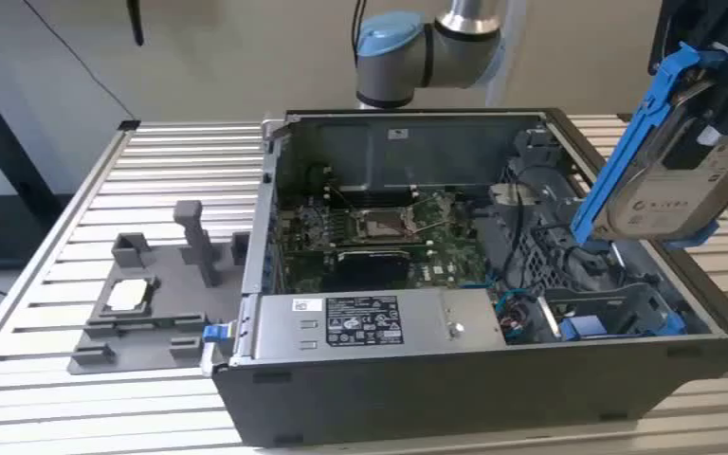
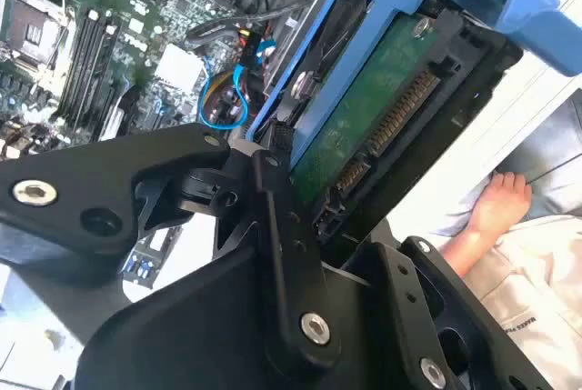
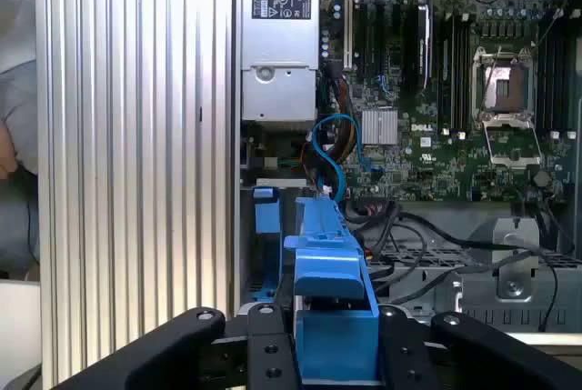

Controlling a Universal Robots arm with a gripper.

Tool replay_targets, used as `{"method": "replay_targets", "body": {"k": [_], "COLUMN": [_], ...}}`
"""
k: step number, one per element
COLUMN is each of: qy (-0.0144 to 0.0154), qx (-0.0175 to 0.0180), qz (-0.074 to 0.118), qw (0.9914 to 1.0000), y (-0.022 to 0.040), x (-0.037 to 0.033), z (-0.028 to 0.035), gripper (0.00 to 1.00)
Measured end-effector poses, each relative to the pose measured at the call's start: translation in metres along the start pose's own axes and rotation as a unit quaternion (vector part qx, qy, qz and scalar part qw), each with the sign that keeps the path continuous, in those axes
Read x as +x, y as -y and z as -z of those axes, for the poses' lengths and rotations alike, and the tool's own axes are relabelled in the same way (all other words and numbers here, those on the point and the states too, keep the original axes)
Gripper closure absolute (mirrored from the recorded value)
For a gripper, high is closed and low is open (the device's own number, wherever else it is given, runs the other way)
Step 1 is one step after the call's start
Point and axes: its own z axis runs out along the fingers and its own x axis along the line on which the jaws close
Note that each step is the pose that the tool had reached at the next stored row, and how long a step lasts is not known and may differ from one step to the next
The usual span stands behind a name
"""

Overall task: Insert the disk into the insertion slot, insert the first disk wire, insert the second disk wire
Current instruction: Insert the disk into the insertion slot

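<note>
Exterior view: the disk (image 1: 674, 185), clipped in its blue frame, hangs tilted on edge at about two o'clock from the green circuit board (image 1: 390, 237). It is above the open computer case (image 1: 491, 379) and clear of the drive bay (image 1: 598, 318), which sits at four o'clock of the board. The tilt seems meant for sliding it in edgewise. In the first wrist view the gripper (image 3: 335, 345) is clamped on the frame, one finger on each side. In the second wrist view the disk's connector strip (image 2: 400, 113) is bare, with no wire plugged in.

Case (image 1: 491, 379) open above, cables (image 3: 329, 145) (blue) beside bay (image 1: 610, 318)
</note>
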Motion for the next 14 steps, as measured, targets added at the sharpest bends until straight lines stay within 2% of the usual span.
{"method": "replay_targets", "body": {"k": [9, 14], "qy": [-0.0001, -0.0001], "qx": [0.0, 0.0], "qz": [0.0, 0.0], "qw": [1.0, 1.0], "y": [0.0001, 0.0002], "x": [0.0, 0.0005], "z": [-0.0015, -0.0053], "gripper": [0.67, 0.67]}}
